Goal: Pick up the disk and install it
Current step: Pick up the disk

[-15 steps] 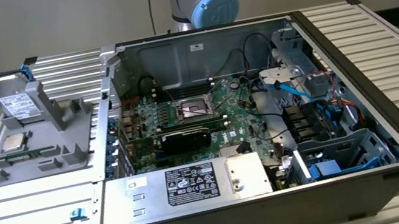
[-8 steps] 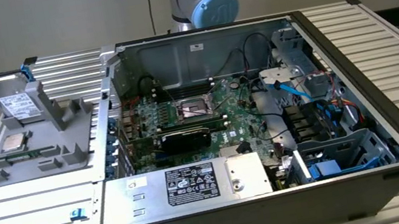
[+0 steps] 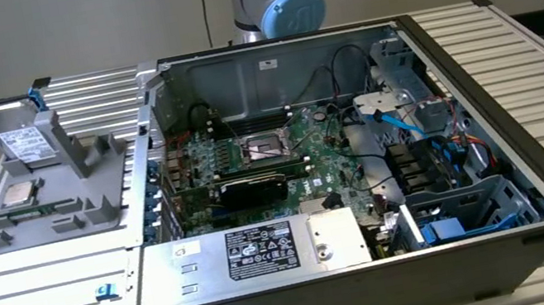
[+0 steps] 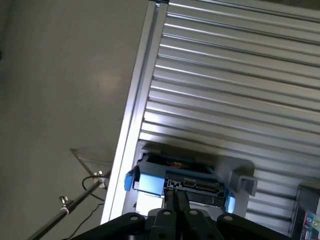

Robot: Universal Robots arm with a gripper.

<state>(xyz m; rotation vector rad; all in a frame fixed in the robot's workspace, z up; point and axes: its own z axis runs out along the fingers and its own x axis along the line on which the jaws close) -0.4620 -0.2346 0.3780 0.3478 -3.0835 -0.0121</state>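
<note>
- Ribbed metal surface (image 3: 36, 278) carries everything. Its slats give no stop, so I judge the pick must rely on the holder alone.
- Open case (image 3: 331, 297) lies on the exterior view's right, a short way from the disk, with blue fittings in its near right corner.
- Grey holder (image 3: 87, 151) sits just beside the case on the exterior view's left and keeps the disk standing on edge.
- Disk (image 3: 24, 139) is upright in that holder, with its label showing and blue carrier tabs at its top corners. Nothing touches it.
- Fingers (image 4: 171, 202) hang above the disk, well clear, pressed together on nothing. The wrist view shows them roughly over its top edge. To pick well, they would need to part wider than the disk is thick, stay centred between the blue tabs, and descend straight so the disk does not tip in its slot.
</note>
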